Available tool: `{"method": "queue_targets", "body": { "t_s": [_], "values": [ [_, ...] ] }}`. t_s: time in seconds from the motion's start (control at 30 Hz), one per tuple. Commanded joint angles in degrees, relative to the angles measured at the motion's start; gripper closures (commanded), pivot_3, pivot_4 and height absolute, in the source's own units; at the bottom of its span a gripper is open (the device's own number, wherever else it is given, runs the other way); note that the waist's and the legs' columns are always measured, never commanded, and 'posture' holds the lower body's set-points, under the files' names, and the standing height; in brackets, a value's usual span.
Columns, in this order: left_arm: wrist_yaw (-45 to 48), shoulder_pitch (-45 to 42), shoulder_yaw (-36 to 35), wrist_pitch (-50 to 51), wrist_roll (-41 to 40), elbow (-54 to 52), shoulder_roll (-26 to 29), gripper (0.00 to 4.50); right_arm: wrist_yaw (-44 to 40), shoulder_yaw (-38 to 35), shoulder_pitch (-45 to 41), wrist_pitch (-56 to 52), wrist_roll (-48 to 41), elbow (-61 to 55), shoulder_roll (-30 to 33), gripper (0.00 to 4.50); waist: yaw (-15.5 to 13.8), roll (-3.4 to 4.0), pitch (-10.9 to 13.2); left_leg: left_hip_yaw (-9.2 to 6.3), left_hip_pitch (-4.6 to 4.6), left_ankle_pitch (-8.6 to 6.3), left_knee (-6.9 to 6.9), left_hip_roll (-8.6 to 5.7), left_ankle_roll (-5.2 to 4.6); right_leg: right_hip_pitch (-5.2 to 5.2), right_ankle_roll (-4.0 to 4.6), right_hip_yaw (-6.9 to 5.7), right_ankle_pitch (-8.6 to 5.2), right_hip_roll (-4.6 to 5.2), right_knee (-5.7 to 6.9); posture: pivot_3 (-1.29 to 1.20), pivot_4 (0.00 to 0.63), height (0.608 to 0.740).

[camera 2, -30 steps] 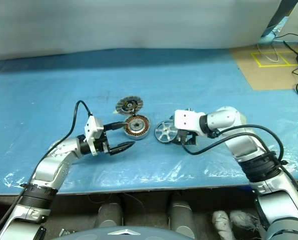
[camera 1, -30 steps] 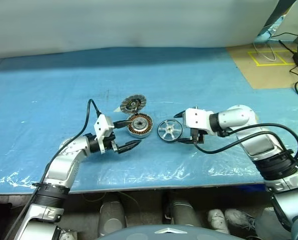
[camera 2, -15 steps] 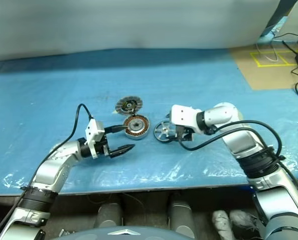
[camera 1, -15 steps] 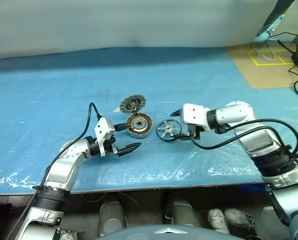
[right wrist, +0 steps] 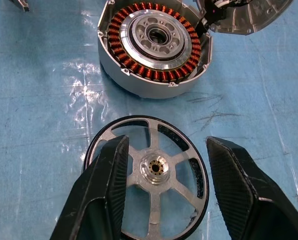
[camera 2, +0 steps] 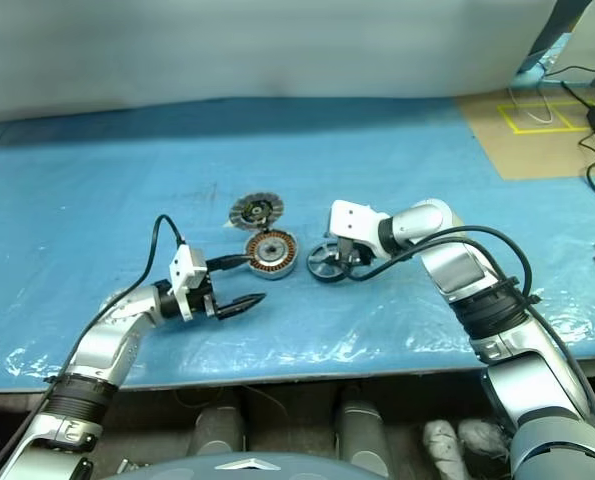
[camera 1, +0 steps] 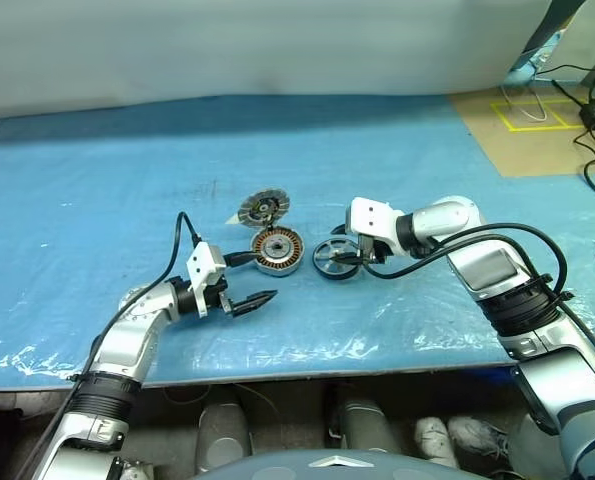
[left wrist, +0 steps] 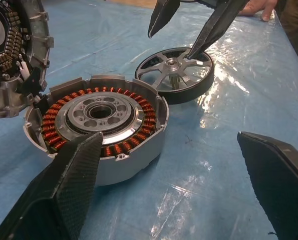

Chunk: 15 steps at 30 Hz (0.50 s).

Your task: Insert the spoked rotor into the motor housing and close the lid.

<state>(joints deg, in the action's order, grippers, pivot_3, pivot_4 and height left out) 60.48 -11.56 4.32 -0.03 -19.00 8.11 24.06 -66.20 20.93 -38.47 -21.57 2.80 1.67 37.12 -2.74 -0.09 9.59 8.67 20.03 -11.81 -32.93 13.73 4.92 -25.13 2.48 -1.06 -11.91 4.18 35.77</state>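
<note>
Metal in its spokes and hub, the spoked rotor looks rigid and fairly weighty for its size, its thin black rim likely slick; a hold across the rim or around the central hub seems the surest. It lies flat on the blue sheet, just beside the motor housing at the housing's three o'clock. The right gripper hangs over the rotor with its fingers partly spread, one on each side of the hub, nothing held. The left gripper waits at the housing's seven o'clock, fingers wide and empty. The lid stands open at the housing's eleven o'clock, joined to it. Counted: one rotor, one housing, one lid, two grippers.
</note>
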Motion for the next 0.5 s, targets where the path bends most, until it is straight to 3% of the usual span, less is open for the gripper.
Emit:
{"method": "queue_targets", "body": {
  "t_s": [0.03, 0.5],
  "values": [
    [-0.3, 0.0, -0.4, 0.2, -0.5, -1.9, 0.2, 0.00, -0.7, -0.1, -0.7, 0.9, 0.3, -0.3, 0.6, 1.97, 0.0, 0.00, 0.0, 0.00, 0.00, 0.00, -0.02, 0.00, 0.00, 0.01, 0.00, 0.00, 0.00, 0.00, 0.01, 0.00, 0.150, 0.740],
    [-2.5, -0.6, 0.4, 4.2, -0.3, -6.5, 0.1, 0.00, 0.6, 3.4, 2.1, 3.9, 4.8, 5.9, -0.1, 1.97, 0.1, -0.01, 0.0, 0.00, -0.05, 0.00, -0.04, 0.00, 0.00, 0.08, 0.00, 0.00, 0.00, 0.01, 0.00, 0.00, 0.150, 0.740]
  ]
}}
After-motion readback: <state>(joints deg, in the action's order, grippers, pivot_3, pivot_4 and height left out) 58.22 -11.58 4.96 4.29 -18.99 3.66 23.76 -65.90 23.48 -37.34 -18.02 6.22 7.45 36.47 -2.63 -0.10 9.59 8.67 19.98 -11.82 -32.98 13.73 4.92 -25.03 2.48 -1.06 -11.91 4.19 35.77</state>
